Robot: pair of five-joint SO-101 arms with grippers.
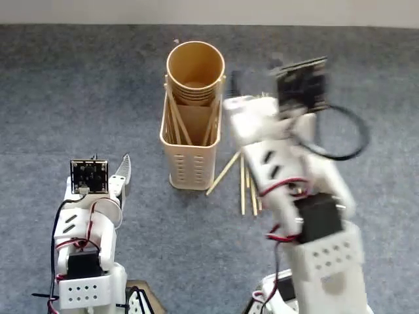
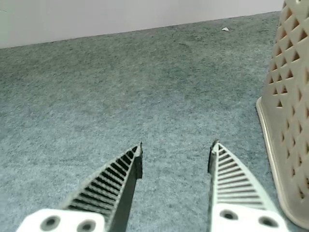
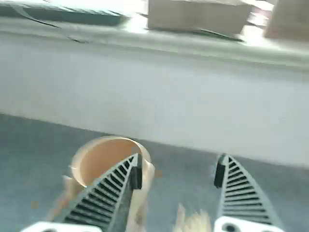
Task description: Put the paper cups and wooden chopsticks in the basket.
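A tall beige perforated basket [image 1: 190,154] stands on the grey carpet. A stack of paper cups [image 1: 195,69] sits in its far end, with wooden chopsticks [image 1: 177,121] leaning inside along its walls. More loose chopsticks [image 1: 243,186] lie on the carpet just right of the basket. My right arm [image 1: 262,137] is raised beside the basket's right side. Its gripper [image 3: 178,159] is open and holds nothing, with the top cup [image 3: 104,157] just beyond one finger. My left gripper [image 2: 177,145] is open over bare carpet, left of the basket [image 2: 285,121].
A pale wall [image 2: 120,17] runs along the carpet's far edge. Open carpet [image 1: 85,98] lies left of the basket and in front of it. A black cable [image 1: 347,134] loops off the right arm.
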